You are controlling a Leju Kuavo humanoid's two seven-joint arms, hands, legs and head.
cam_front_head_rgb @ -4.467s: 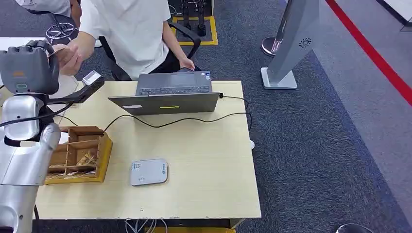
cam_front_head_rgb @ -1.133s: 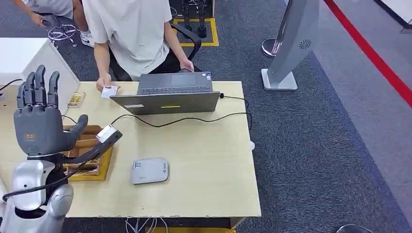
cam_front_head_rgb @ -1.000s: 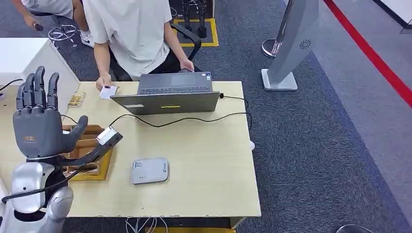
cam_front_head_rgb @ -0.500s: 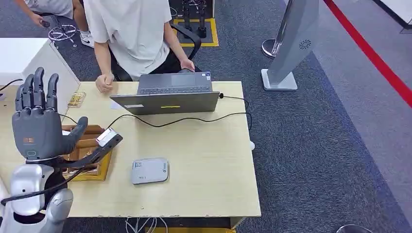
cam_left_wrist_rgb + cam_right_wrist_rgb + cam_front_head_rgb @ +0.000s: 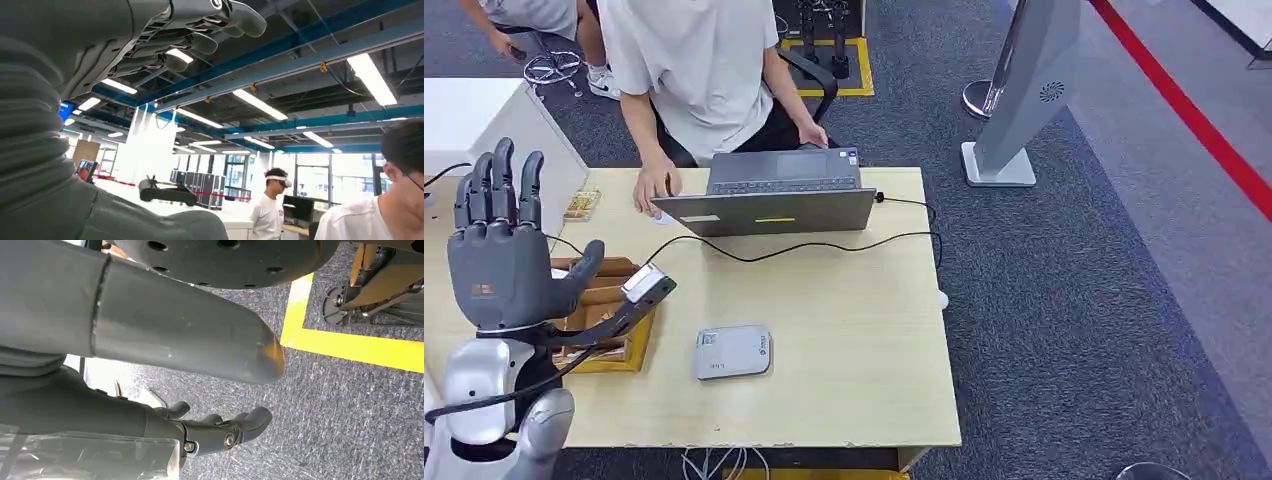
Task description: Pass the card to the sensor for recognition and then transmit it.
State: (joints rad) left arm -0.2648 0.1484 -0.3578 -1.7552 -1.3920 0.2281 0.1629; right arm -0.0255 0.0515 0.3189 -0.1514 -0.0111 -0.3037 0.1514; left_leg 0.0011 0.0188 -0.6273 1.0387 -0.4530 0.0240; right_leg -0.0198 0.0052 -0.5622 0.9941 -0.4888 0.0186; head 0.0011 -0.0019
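My left hand is held up over the table's left end, open, with its fingers straight and nothing in it. The left wrist view has those fingers against the ceiling. A small white card lies on the table beside the laptop, mostly under a person's hand. The grey-white card sensor lies flat near the table's front, to the right of my left hand. My right hand hangs over the carpet with its fingers loosely extended, holding nothing.
A wooden divided box sits under my left forearm. An open laptop and its black cable cross the back of the table. The person in a white shirt sits behind it. A grey stand rises at the right.
The person took the card from my raised left hand and laid it beside the laptop, and their hand now covers it. My left hand came down and opened and stays still.
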